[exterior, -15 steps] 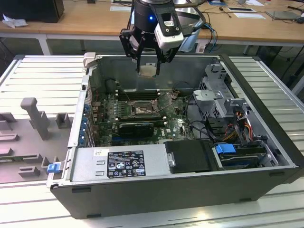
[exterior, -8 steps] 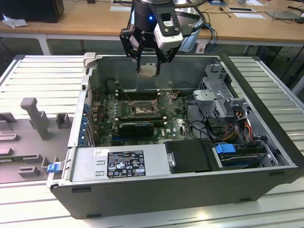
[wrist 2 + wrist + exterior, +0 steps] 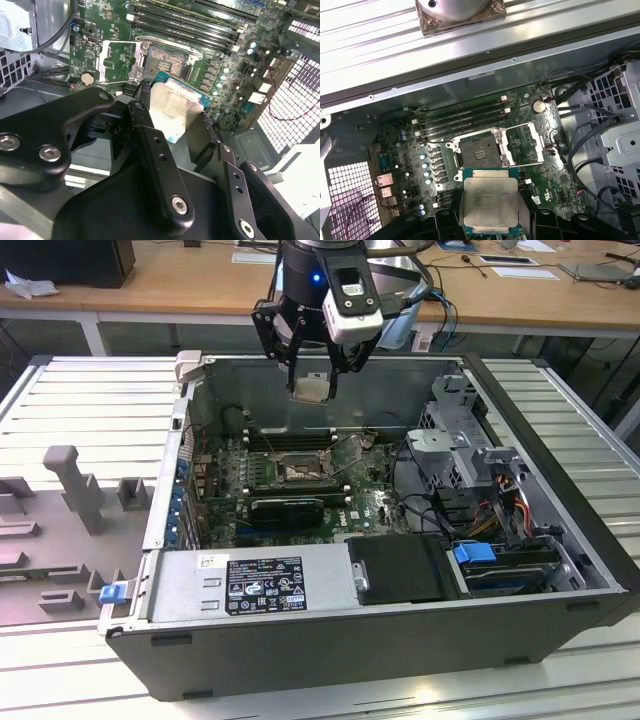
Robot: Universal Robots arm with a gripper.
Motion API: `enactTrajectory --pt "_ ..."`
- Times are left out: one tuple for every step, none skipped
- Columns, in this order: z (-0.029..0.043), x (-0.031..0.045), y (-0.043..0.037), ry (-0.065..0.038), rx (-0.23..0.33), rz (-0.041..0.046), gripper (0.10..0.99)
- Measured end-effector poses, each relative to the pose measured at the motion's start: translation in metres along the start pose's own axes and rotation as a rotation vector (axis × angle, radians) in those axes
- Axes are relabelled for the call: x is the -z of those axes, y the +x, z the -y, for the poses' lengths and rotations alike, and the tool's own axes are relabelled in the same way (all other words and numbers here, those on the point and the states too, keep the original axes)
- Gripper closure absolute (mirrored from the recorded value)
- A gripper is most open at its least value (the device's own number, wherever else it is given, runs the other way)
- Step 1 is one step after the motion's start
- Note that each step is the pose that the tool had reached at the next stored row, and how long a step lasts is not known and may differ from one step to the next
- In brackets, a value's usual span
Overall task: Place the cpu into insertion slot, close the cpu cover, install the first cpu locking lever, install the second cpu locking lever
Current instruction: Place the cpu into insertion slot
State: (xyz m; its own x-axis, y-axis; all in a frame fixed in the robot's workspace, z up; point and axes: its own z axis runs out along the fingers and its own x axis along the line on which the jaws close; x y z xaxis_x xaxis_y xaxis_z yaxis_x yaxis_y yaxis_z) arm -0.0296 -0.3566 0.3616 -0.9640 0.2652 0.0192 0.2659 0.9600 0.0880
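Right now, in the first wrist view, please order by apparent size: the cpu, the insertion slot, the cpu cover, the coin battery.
1. cpu, though nearest the camera.
2. insertion slot and cpu cover: alike, unranked.
3. coin battery.

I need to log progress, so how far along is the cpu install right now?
Nothing is finished yet. In hand: the gripper holds the cpu above the open computer case, not yet in the insertion slot, whose pin field is bare. The cpu cover is swung open beside the slot. Left: seating the cpu, closing the cover and fitting both locking levers.
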Motion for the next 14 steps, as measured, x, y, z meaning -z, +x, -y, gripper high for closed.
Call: enactTrajectory --pt "0.0000 0.0000 0.0000 0.000 -0.003 0.0002 0.561" --pt "0.0000 0.0000 0.0000 0.000 -0.007 0.0006 0.561" --pt "0.0000 0.0000 0.0000 0.000 -0.011 0.0009 0.561" --pt "0.0000 0.0000 0.0000 0.000 -0.015 0.0013 0.561" --pt "0.0000 0.0000 0.0000 0.000 -0.017 0.0015 0.561" --pt "0.0000 0.0000 0.0000 0.000 -0.019 0.0017 0.561" --pt "0.0000 0.0000 0.0000 0.000 -0.022 0.0019 0.561" --pt "0.0000 0.0000 0.0000 0.000 -0.025 0.0021 0.561" --pt "0.0000 0.0000 0.0000 -0.001 -0.027 0.0023 0.561" --pt "0.0000 0.0000 0.0000 -0.001 -0.029 0.0025 0.561" --pt "0.0000 0.0000 0.0000 -0.001 -0.031 0.0027 0.561" --pt "0.0000 0.0000 0.0000 -0.001 -0.035 0.0030 0.561" --pt "0.0000 0.0000 0.0000 -0.001 -0.037 0.0033 0.561" --pt "0.0000 0.0000 0.0000 -0.001 -0.039 0.0034 0.561"
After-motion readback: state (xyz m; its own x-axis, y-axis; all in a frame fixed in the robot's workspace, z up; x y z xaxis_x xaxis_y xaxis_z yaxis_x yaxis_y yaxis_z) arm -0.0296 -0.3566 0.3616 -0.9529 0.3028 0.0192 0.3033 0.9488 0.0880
